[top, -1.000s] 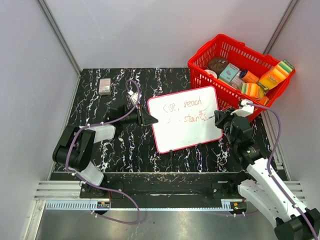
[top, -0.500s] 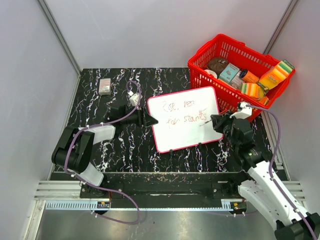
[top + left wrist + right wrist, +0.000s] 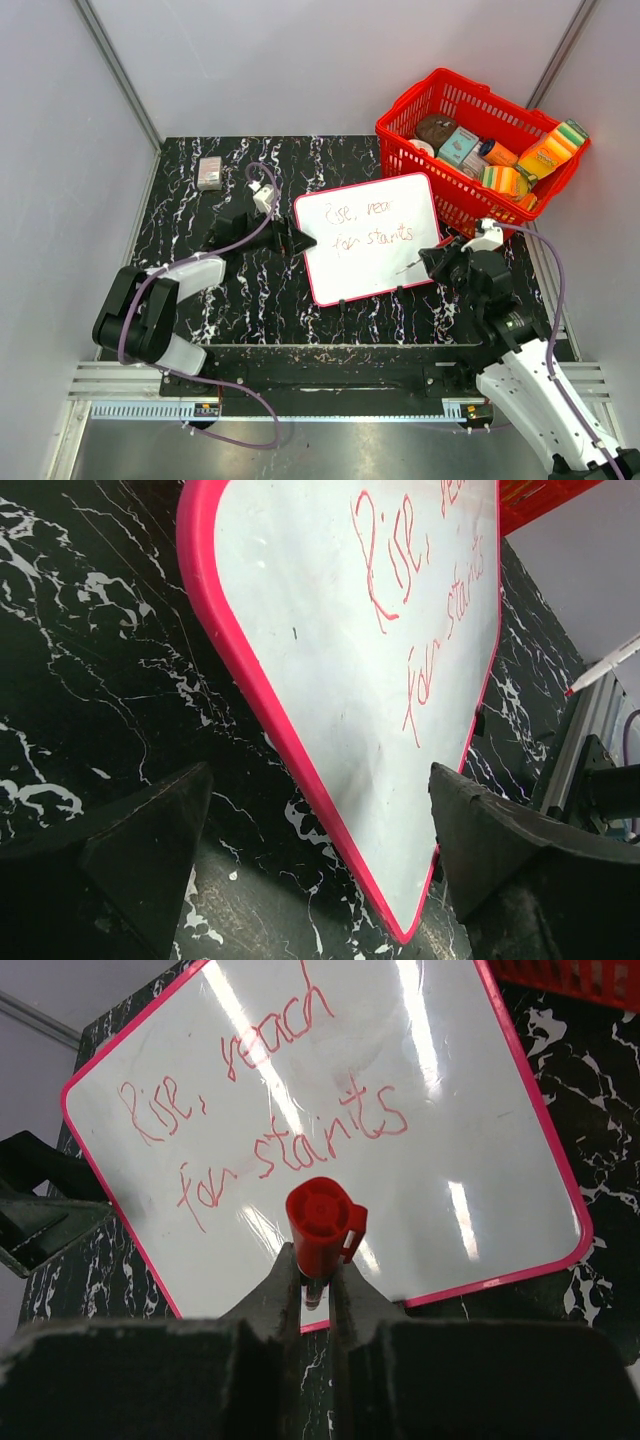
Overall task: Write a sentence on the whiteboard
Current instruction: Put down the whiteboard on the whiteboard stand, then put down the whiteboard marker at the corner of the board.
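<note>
whiteboard (image 3: 368,240) lies between left pincer (image 3: 298,240) and right pincer (image 3: 432,261) — clutching marker (image 3: 325,1225).

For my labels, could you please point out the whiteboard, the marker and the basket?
whiteboard (image 3: 365,272), top external view, bare lower area.
marker (image 3: 322,1222), right wrist view, red cap.
basket (image 3: 405,150), top external view, front wall.

The right pincer (image 3: 315,1280) is clamping a red marker (image 3: 322,1222), its capped end facing the camera, above the whiteboard (image 3: 480,1140) lying on the black marbled bench (image 3: 590,1090). The sentence (image 3: 290,1130) is showing two red handwritten rows, starting "Rise, reach".
</note>
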You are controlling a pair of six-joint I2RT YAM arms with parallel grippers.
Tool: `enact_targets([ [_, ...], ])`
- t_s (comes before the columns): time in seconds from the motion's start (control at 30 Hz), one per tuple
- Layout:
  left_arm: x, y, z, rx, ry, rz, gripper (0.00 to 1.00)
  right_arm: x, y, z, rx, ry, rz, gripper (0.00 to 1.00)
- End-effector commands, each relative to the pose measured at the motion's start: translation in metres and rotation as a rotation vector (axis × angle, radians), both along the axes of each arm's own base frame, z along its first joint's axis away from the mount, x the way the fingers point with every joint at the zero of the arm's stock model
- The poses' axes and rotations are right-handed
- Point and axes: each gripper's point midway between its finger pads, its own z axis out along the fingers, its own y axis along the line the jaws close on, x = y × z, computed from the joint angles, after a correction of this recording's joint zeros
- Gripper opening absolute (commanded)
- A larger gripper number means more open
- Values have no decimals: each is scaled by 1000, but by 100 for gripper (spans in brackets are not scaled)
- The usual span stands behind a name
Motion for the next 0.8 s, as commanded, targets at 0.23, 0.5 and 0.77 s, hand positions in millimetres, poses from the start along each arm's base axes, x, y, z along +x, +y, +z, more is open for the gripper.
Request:
enact_targets([
  [0.23,1,38,61,37,-265,246,95,-43,23,-39,191,199,91,0],
  [0.5,-21,92,129,-55,-392,549,99,-70,28,-74,294,355,82,0],
  [0.77,-47,99,177,-152,-383,568,99,-100,33,-119,357,565,74,5],
])
